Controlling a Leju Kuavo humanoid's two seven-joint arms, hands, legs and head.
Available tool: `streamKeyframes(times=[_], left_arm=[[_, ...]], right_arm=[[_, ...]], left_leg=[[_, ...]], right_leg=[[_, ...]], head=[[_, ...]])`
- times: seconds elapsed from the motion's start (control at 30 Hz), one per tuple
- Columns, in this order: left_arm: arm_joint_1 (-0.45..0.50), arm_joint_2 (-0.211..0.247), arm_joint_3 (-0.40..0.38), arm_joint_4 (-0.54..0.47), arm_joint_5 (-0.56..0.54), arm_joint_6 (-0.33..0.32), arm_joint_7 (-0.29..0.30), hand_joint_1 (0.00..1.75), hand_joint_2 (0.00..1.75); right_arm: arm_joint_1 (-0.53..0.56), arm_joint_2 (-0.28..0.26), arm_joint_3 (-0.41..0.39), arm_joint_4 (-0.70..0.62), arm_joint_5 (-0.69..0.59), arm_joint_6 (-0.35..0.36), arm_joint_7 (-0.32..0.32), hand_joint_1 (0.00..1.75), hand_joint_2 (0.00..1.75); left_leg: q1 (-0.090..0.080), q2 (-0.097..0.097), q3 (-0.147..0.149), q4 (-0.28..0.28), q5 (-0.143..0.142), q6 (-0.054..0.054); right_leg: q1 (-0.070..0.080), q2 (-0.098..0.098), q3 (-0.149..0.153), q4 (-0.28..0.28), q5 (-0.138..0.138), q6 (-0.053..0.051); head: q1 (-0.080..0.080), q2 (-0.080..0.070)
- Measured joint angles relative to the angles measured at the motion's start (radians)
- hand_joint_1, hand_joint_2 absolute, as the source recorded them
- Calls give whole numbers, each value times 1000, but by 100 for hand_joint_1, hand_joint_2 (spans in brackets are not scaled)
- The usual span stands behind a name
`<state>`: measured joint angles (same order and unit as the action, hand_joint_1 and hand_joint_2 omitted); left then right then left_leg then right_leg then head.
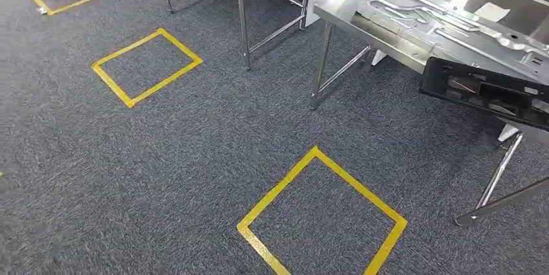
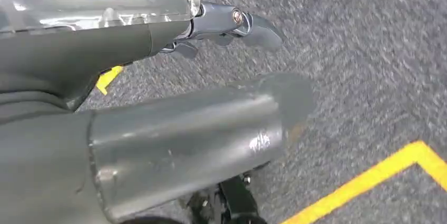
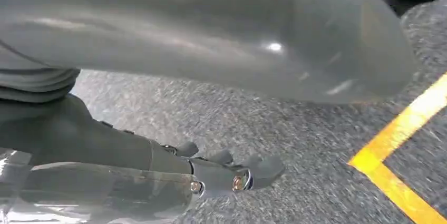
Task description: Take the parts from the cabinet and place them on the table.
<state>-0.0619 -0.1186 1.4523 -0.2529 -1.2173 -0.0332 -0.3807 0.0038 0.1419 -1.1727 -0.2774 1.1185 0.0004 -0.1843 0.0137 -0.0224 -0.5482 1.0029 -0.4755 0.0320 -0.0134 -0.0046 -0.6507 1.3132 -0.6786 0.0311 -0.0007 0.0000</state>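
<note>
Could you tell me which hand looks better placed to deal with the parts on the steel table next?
Probably the right hand: the steel table with the grey pressed panel and black part stands on the robot's right. Both it and the left hand hang over carpet holding nothing, fingers apart.

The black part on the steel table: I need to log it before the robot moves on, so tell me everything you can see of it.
The black part is a long, dark frame that looks like moulded plastic, with ribs and open cells along its face. It lies tilted at the near edge of the steel table, seeming to overhang that edge, its far end cut off by the picture's right side. Behind it lies a pressed sheet-metal panel; whether they touch is unclear.
</note>
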Motion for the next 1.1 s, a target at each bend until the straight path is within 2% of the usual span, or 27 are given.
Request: streamKeyframes(times=[0.03,0.07,0.1,0.13,0.17,0.23,0.3,0.33,0.37,0.43,0.47,0.5,0.53,0.57,0.6,0.63,0.67,0.7,0.8,0.83,0.87,0.9,0.97,1.0,1.03,1.07,1.1], left_arm=[[1,0,-1,0,0,0,0,0,0],[2,0,-2,0,0,1,0,0,0],[1,0,-3,0,0,1,0,0,0],[1,0,-4,0,0,1,0,0,0],[0,-1,-5,0,0,1,0,0,0],[-2,-1,-6,0,0,1,0,0,0],[3,0,-6,0,-2,2,2,0,0],[3,0,-6,0,-2,3,2,0,0],[4,-1,-6,0,-5,3,2,0,0],[-3,0,-7,0,-9,3,3,0,0],[-4,0,-7,0,-10,3,3,0,0],[-4,0,-7,0,-10,3,2,0,0],[-1,0,-7,0,-11,7,3,0,0],[1,0,-7,0,-12,10,3,0,0],[2,0,-7,0,-12,13,3,0,0],[1,1,-7,0,-12,15,3,0,0],[-2,1,-7,0,-12,15,3,0,0],[-6,2,-7,0,-12,15,3,0,0],[1,3,-7,0,-12,15,3,0,0],[3,3,-8,0,-12,15,3,0,0],[2,3,-8,0,-12,16,3,0,0],[1,3,-8,0,-12,17,2,0,0],[-3,3,-8,0,-12,19,2,0,0],[-3,3,-8,0,-12,20,2,0,0],[-2,3,-8,0,-12,21,2,0,0],[-1,3,-8,0,-12,24,2,0,0],[-1,3,-8,0,-12,25,2,0,0]], right_arm=[[0,0,0,0,1,0,3,0,0],[0,0,0,0,1,0,5,0,0],[0,0,0,0,1,0,6,0,0],[1,0,0,1,1,0,6,0,0],[2,-1,0,1,1,0,6,0,0],[0,-1,0,2,2,0,7,0,0],[-3,-1,0,2,4,0,12,0,0],[-4,0,0,2,5,0,13,0,0],[-4,0,0,3,7,0,15,0,0],[-1,0,-2,4,8,0,15,0,0],[-1,0,-2,5,10,0,15,0,0],[-1,0,-3,6,11,0,15,0,0],[-2,0,-3,7,14,0,16,0,0],[-3,0,-3,7,16,1,17,0,0],[-5,1,-3,8,17,2,18,0,0],[-5,2,-3,10,18,2,20,0,0],[-6,2,-3,10,18,3,22,0,0],[-5,3,-3,10,19,3,24,0,0],[-12,3,-3,11,19,5,24,0,0],[-15,3,-3,11,19,6,24,0,0],[-14,3,-3,11,20,7,23,0,0],[-13,3,-3,11,23,7,23,0,0],[-11,3,-3,14,29,8,21,0,0],[-11,3,-3,15,32,8,20,0,0],[-11,3,-3,16,34,9,19,0,0],[-11,3,-3,16,35,10,16,0,0],[-11,3,-3,16,37,10,15,0,0]], left_leg=[[0,-10,1,1,1,-1],[0,-22,2,2,1,-1],[0,-34,3,4,1,-3],[0,-45,3,5,0,-6],[-1,-54,-1,9,0,-11],[-1,-74,-12,12,4,-28],[3,-94,-17,3,12,-43],[1,-90,-18,9,7,-47],[-3,-41,-30,38,-15,-47],[-1,3,-98,184,-99,-52],[-1,9,-133,261,-133,-54],[-1,12,-154,315,-147,-56],[-1,15,-151,318,-137,-56],[0,18,-125,273,-107,-56],[0,23,-79,190,-66,-55],[-1,39,-24,94,-27,-52],[-3,79,16,23,-16,-47],[-13,78,18,6,-21,-40],[-14,53,7,8,-17,-27],[-9,45,14,-3,-8,-15],[-7,40,15,-6,-4,-9],[-6,34,12,-6,0,-3],[-8,17,6,-6,3,2],[-9,8,4,-5,4,3],[-9,-4,4,-5,4,3],[-10,-14,5,-5,4,3],[-11,-27,7,-4,5,2]], right_leg=[[0,0,5,-13,26,0],[-1,2,28,-66,67,-2],[-2,8,66,-148,115,-6],[-3,34,107,-240,162,-11],[-3,83,127,-290,162,-17],[0,73,126,-301,161,-19],[3,57,127,-305,165,-31],[-10,43,131,-319,174,-42],[-7,30,134,-324,175,-48],[-2,3,131,-323,175,-55],[1,-10,129,-322,175,-56],[2,-24,127,-321,174,-56],[2,-34,127,-320,174,-56],[2,-45,127,-319,173,-55],[2,-55,129,-317,171,-53],[2,-66,132,-315,169,-50],[5,-73,134,-313,167,-46],[12,-82,131,-307,162,-37],[11,-103,136,-311,165,-24],[10,-104,136,-309,160,-17],[4,-60,130,-289,141,-10],[4,-27,108,-239,103,-8],[1,-3,33,-80,24,-5],[1,-1,2,-19,8,-4],[1,0,-10,0,18,-5],[1,1,1,-30,49,-8],[2,5,33,-100,98,-14]], head=[[0,0],[0,0],[0,0],[1,0],[0,0],[-1,0],[0,0],[0,0],[-4,0],[-14,0],[-13,0],[-14,0],[-14,0],[-14,0],[-14,0],[-14,0],[-15,0],[-16,0],[-9,0],[-11,0],[-5,0],[-2,0],[-1,0],[0,0],[-1,0],[1,0],[0,0]])
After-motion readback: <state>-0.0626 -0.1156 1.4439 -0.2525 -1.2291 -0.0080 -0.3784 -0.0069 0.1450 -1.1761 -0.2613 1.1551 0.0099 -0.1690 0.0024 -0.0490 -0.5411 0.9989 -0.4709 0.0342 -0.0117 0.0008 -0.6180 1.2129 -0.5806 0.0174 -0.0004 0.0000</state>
